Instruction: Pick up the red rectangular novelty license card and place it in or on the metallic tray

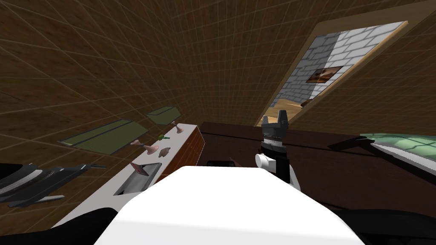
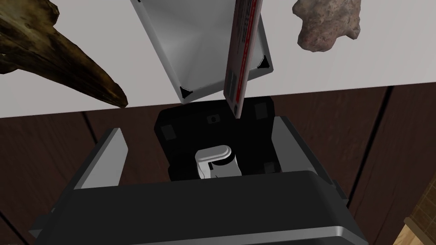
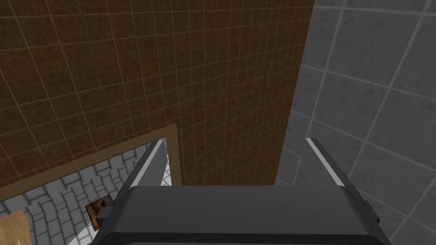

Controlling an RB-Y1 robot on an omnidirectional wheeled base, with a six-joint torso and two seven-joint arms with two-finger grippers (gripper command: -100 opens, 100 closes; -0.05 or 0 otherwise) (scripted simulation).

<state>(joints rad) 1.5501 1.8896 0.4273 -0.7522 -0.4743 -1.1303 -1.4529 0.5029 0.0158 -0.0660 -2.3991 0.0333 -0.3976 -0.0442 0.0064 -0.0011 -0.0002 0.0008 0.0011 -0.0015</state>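
The red card (image 2: 242, 51) stands on edge inside the shiny grey tray (image 2: 187, 47), leaning against its wall, with one corner poking out past the tray's rim. My left gripper (image 2: 200, 149) is open just short of that corner, with nothing between its fingers. From the head the tray (image 1: 135, 183) sits on a white counter at my left, with the card (image 1: 139, 169) in it. My right gripper (image 1: 280, 115) is raised in front of my chest and stands open (image 3: 238, 157), holding nothing.
On the white counter top (image 2: 383, 55) a dark piece of driftwood (image 2: 64, 55) and a brownish rock (image 2: 328, 25) flank the tray. Pink ornaments (image 1: 149, 148) stand farther along the counter. A dark plank floor (image 1: 340, 170) lies beyond it, and a doorway (image 1: 323, 72) opens ahead right.
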